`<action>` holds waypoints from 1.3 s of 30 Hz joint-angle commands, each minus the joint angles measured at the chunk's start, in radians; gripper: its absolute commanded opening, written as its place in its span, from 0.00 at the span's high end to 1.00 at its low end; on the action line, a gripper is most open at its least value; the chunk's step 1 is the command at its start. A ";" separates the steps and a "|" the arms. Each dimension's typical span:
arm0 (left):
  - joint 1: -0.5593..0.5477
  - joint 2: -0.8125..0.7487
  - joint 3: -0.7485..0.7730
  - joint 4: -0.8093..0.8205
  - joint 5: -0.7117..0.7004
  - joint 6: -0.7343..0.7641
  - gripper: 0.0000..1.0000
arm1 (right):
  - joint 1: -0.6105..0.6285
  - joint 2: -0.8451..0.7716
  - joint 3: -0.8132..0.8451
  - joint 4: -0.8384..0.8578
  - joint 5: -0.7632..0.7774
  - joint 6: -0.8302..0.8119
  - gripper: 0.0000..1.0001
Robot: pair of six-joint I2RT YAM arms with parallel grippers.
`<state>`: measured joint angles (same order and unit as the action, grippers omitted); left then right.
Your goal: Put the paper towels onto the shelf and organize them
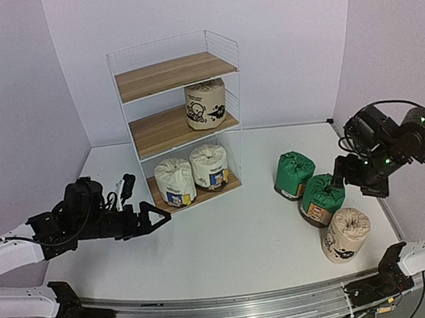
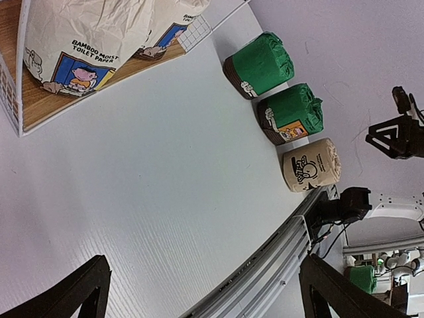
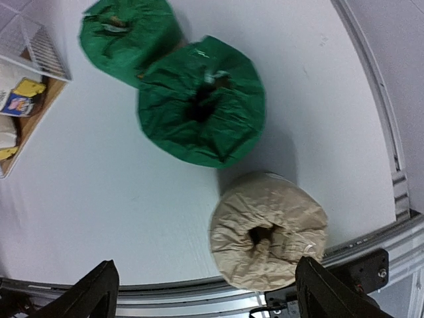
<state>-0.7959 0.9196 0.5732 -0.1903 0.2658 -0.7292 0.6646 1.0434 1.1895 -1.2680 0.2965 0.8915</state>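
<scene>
Left gripper [image 1: 156, 215] is low and level over the table [image 1: 231, 243], a white sheet with fine ribs. My left fingers [image 2: 83, 291] are black wedges, spread wide with nothing between them.

Ahead of that gripper and off to one side stands the shelf [image 1: 174, 74]. It has a thin white wire frame, grid-mesh walls and three brown wood-grain boards. On the lowest board, nearest my left fingertips, a white roll [image 1: 175, 181] and a second white roll [image 1: 209, 166] stand side by side. Both are plump, with crinkly wrap and gathered tops. The label I can read says "BAMBOO MOIST TOILET PAPER" over a blue-and-orange cartoon. One board up, higher than the left gripper, the upper beige roll [image 1: 205, 105] stands upright with a black drawing on its side.

Right gripper [image 3: 205, 264] hangs above the table, looking down. My right fingers [image 3: 99, 288] are wide apart and hold nothing. Below and just ahead of them sits the near green roll [image 3: 202, 109], its crumpled green wrap puckered into a dark centre knot. Beyond it, farther from my fingertips, the far green roll [image 3: 126, 33] sits just beside the first. Closer in, between my right fingertips in the wrist view, is the lower beige roll [image 3: 268, 232]. Its papery tan wrap is wrinkled into a dimpled top. It sits just beside the near green roll and close to the metal rail [image 3: 391, 165] at the table's edge.
</scene>
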 commanded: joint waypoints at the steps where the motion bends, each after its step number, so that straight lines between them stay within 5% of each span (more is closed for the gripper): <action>1: -0.003 0.016 -0.001 0.039 0.030 0.028 0.00 | -0.102 -0.030 -0.102 -0.179 -0.016 0.040 0.13; 7: -0.003 0.027 -0.010 0.054 0.040 0.028 0.00 | -0.212 -0.117 -0.244 -0.184 -0.073 0.049 0.17; 12: -0.003 0.040 -0.009 0.066 0.049 0.032 0.00 | -0.219 -0.152 -0.323 -0.168 -0.114 0.067 0.29; 23: -0.003 0.068 -0.001 0.107 0.075 0.039 0.00 | -0.219 -0.185 -0.479 0.022 -0.166 0.096 0.37; 29: -0.003 0.078 -0.004 0.120 0.091 0.053 0.00 | -0.219 -0.167 -0.492 0.126 -0.125 0.121 0.38; 39: -0.003 0.080 -0.013 0.138 0.087 0.044 0.00 | -0.219 -0.197 -0.361 0.058 -0.123 0.110 0.38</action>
<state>-0.7959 0.9966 0.5667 -0.1013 0.3416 -0.6989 0.4492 0.8522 0.7546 -1.1751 0.1415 0.9897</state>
